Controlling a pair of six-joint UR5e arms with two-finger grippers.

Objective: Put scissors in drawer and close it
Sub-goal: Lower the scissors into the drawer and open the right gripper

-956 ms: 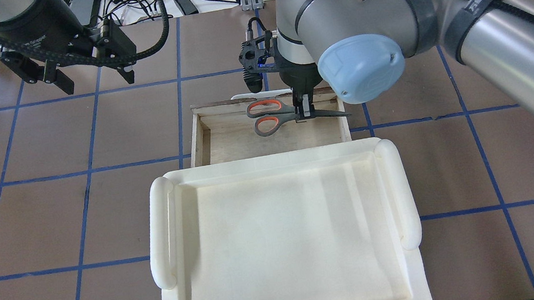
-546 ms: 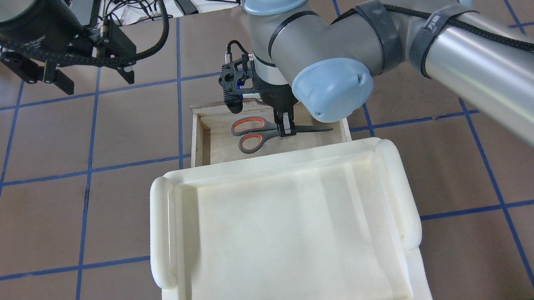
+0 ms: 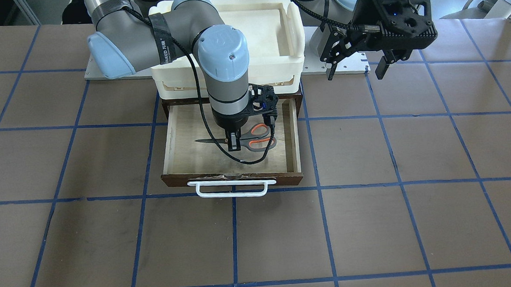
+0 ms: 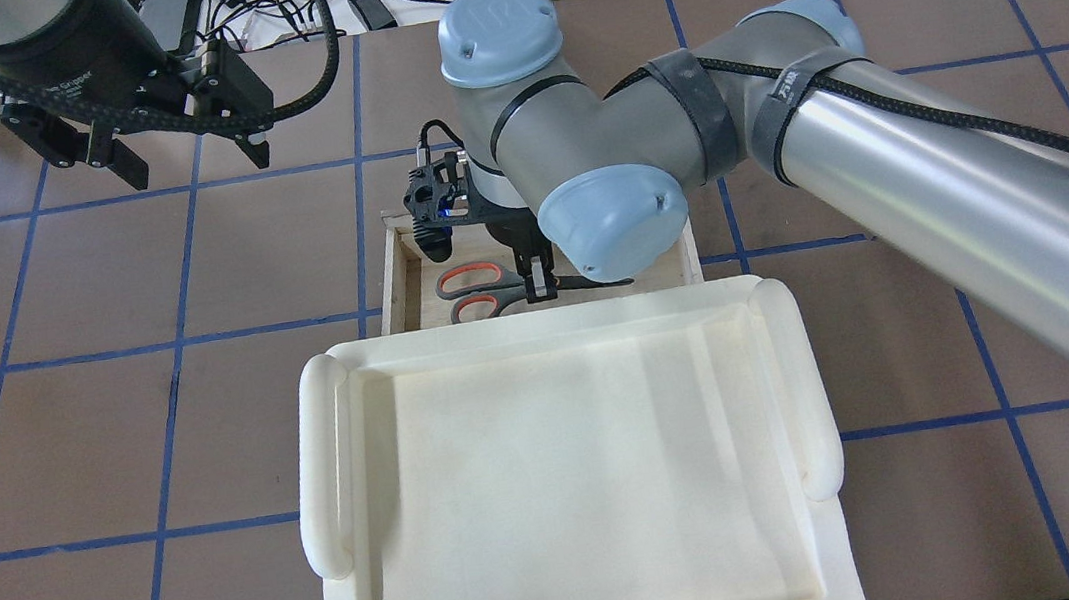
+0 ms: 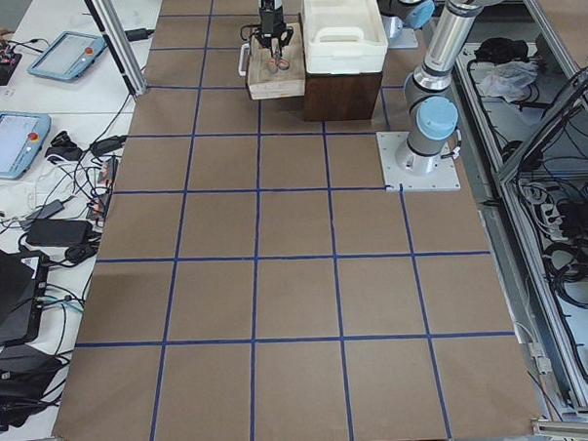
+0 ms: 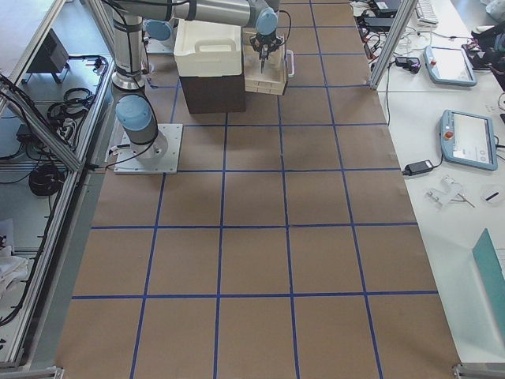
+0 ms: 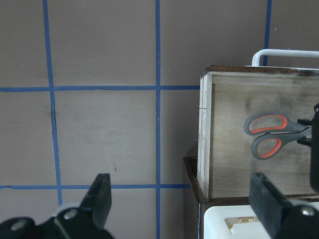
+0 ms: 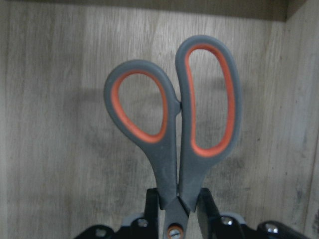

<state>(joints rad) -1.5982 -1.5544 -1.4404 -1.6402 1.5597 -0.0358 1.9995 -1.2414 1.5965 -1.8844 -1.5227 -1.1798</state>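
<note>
- My right jaws are clamped on the scissors [image 8: 168, 159] at the pivot, with the blades closed and the handles pointing to my left.
- The scissors sit level inside the open drawer [image 3: 185, 158]; I cannot tell whether they touch its floor.
- The drawer projects from under the cream tray [image 4: 577, 496].
- My left jaws are apart and empty, above the table [image 3: 373, 225] beside the drawer.

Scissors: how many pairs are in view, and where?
1. The scissors are in the open drawer, clamped near the pivot by the right gripper. The right arm hides part of the drawer, so another could be hidden.
</note>
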